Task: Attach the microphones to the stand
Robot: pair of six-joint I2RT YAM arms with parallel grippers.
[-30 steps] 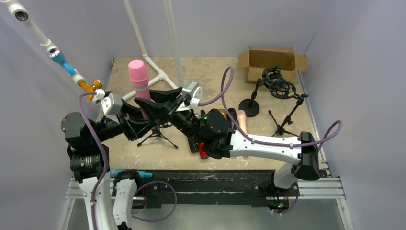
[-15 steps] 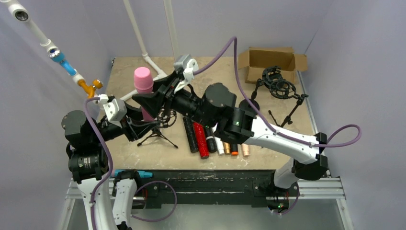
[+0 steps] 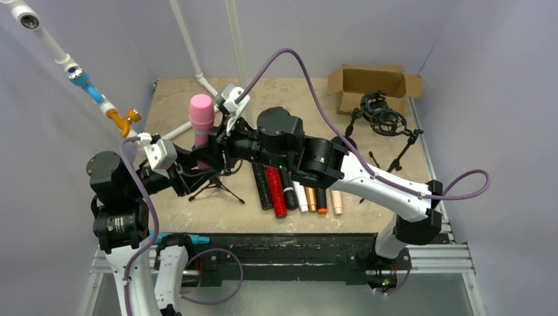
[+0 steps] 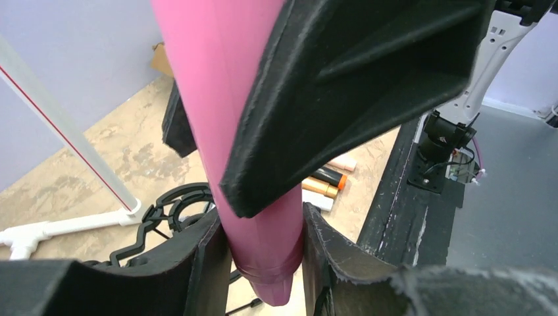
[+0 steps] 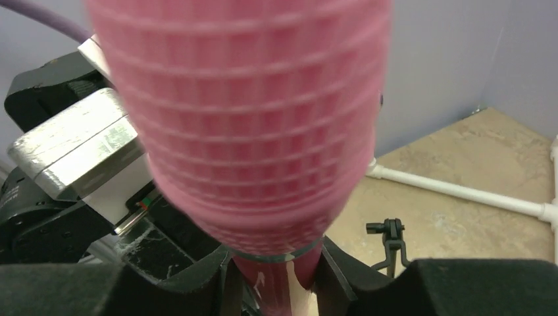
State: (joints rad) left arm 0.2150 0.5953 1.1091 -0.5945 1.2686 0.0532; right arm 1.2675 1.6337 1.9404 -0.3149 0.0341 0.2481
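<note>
A pink microphone [image 3: 202, 117] stands upright at the table's left, its mesh head on top. My left gripper [image 3: 196, 158] is shut on its lower body, seen in the left wrist view [image 4: 263, 237] with the tail end poking out below. My right gripper [image 3: 213, 141] is shut on the body just under the head [image 5: 273, 276]; the mesh head [image 5: 243, 118] fills that view. A black tripod stand [image 3: 214, 184] with a ring mount [image 4: 164, 209] sits right under the microphone. Several more microphones [image 3: 299, 191], black, red glitter, white, gold and peach, lie in a row at the front.
A cardboard box [image 3: 372, 80] sits at the back right. Two other black stands [image 3: 381, 117], one a tripod [image 3: 395, 166], stand near it. White PVC pipes [image 3: 217, 95] run along the back left, also in the right wrist view [image 5: 460, 192]. The table's front edge [image 4: 401, 191] is close.
My right arm has turned its gripper at the pink microphone and closed on it below the head. The pink microphone has shifted slightly right.
</note>
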